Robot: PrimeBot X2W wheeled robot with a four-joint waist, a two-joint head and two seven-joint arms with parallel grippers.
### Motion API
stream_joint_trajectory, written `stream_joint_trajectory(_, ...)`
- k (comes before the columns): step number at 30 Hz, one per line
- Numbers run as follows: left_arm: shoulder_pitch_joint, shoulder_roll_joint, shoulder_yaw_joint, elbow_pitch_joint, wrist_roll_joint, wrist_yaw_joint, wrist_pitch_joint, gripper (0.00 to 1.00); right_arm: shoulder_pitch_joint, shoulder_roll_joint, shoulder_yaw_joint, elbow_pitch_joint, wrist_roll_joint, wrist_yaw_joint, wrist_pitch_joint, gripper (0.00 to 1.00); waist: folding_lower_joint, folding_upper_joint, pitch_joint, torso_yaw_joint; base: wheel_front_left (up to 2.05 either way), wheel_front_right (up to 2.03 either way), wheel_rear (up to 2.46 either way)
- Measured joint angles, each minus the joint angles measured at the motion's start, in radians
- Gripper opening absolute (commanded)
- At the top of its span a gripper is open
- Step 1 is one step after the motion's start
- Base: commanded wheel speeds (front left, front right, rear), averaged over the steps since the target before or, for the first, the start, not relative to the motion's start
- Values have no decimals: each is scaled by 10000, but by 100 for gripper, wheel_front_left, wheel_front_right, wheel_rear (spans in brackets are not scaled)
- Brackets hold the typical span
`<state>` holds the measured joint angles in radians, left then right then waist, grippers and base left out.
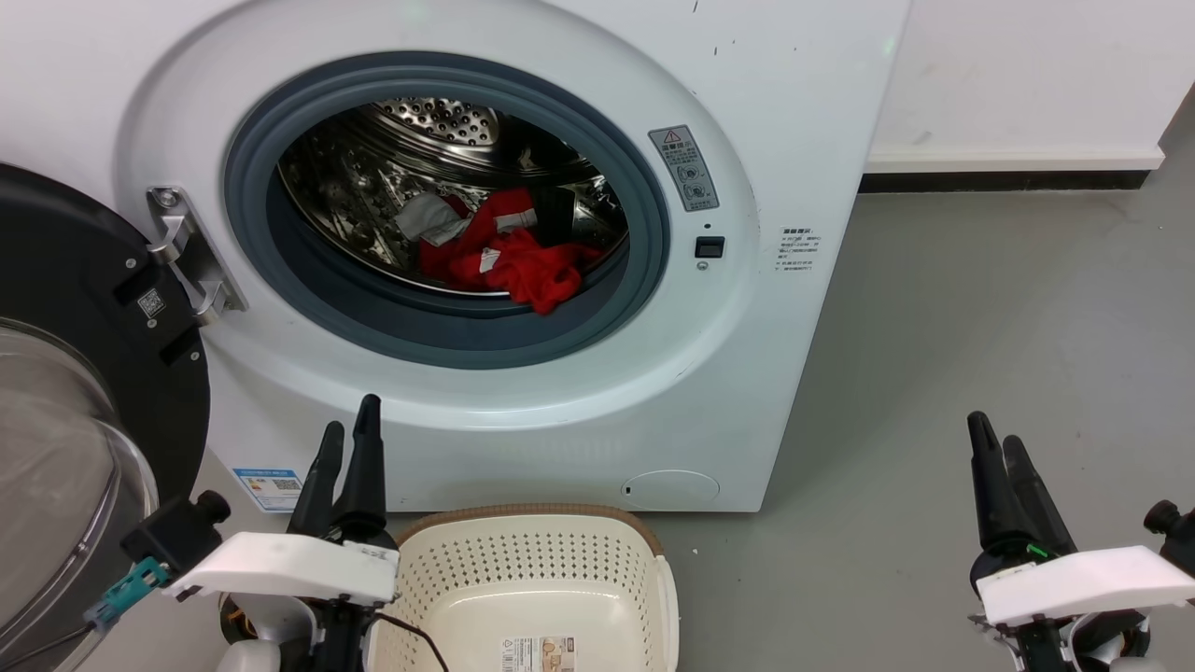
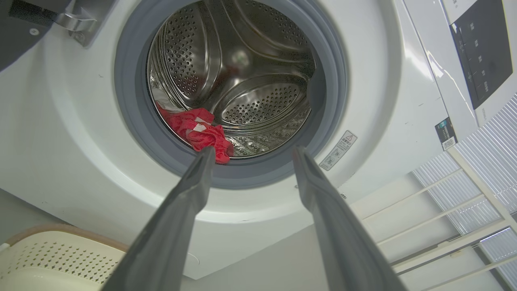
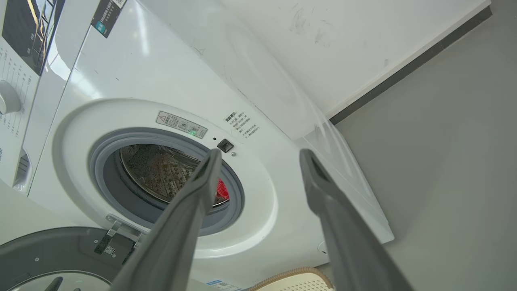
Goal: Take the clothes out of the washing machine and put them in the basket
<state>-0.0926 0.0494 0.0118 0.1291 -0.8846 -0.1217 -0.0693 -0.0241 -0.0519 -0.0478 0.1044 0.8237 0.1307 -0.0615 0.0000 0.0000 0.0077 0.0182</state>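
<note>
Both low in front of the large white front-loading washing machine: my left tool and right tool, fingers spread apart, nothing held. The bright red fabric clothes with white patches lie in the shiny perforated steel drum, one fold draped onto the grey rubber ring. The small cream perforated plastic basket sits on the grey floor below the opening, just beside my left tool. The black-framed round glass door is swung open on my left.

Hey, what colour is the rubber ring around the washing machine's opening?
The rubber ring is a dark bluish grey. It shows best in the head view.
</note>
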Motion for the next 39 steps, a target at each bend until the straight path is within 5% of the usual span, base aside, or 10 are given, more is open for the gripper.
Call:
stream_joint_trajectory(15, -145, 90, -431, 52, 2742, 441, -470, 100, 150, 0, 86, -441, -2443, 0, 4, 100, 0, 0, 9, 76, 0, 0, 0)
stream_joint_trajectory(39, -355, 458, -1028, 393, 5313, 1135, -1087, 100, 486, 0, 75, -926, -5152, 2, 161, 100, 0, 0, 10, 206, 0, 0, 0)
